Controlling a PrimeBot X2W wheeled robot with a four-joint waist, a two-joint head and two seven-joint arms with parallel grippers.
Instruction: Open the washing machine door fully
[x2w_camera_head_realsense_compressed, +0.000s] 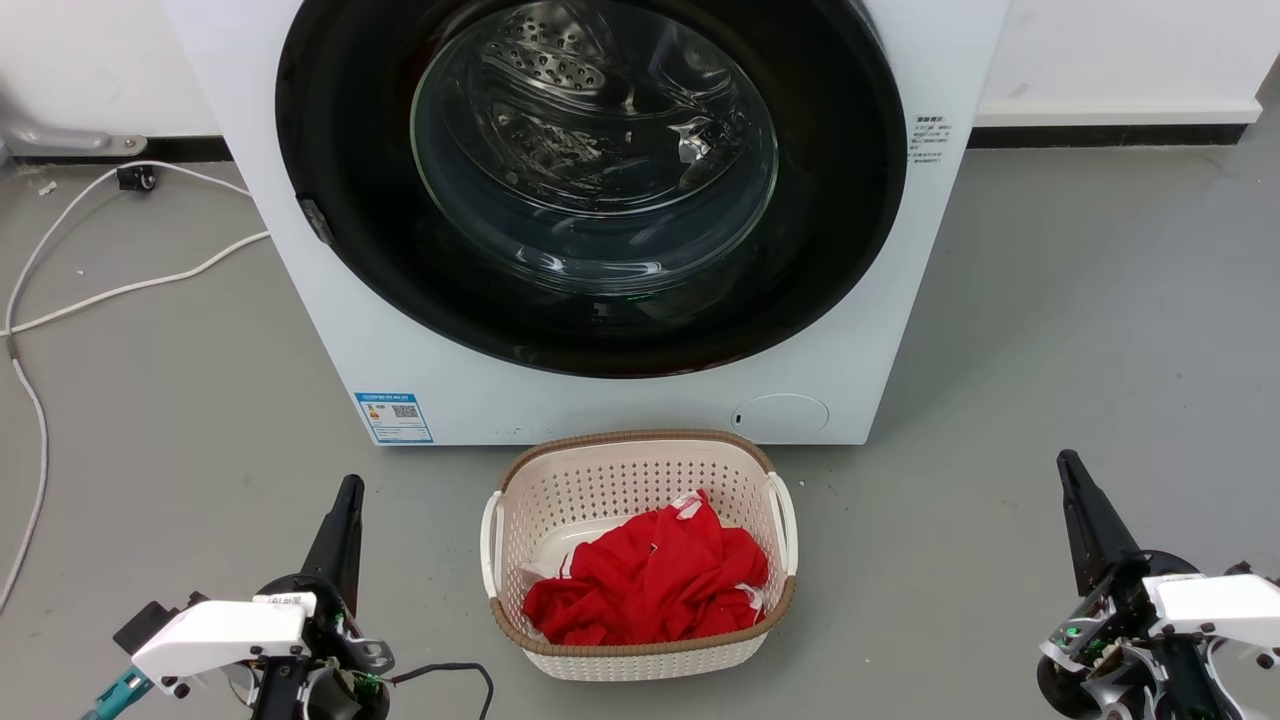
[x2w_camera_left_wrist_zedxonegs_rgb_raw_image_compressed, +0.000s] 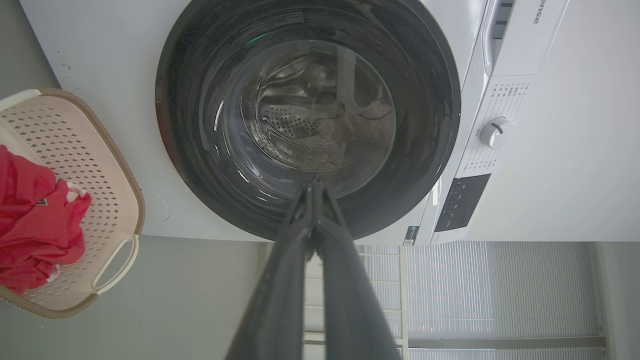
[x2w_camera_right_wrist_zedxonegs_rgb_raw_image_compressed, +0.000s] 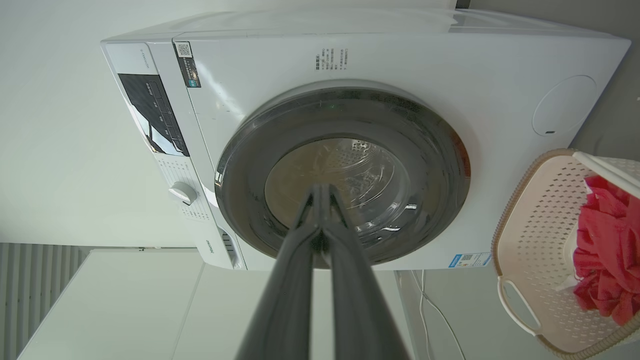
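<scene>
Left gripper sits low at the robot's left, fingers pressed together with nothing between them, tip over the bare grey floor. Right gripper mirrors it at the lower right, fingers flat against each other, empty. Both are well apart from the washing machine.

Cream laundry basket stands on the floor between the two grippers, just in front of the machine, with a red cloth bundled inside.

Washing machine door is closed, its glossy black ring flush against the white front. The glass bowl at its centre shows the perforated drum behind. A small grey tab sits on the door's rim at the robot's left.

Blue label is low on the front at the left. Round flap is low at the right, just behind the basket. White cable trails over the floor left of the machine.

Wrist views: each finger pair points at the door glass, tips meeting, apart from the door. Left wrist view also shows the dark control panel and a white dial near the machine's top.
</scene>
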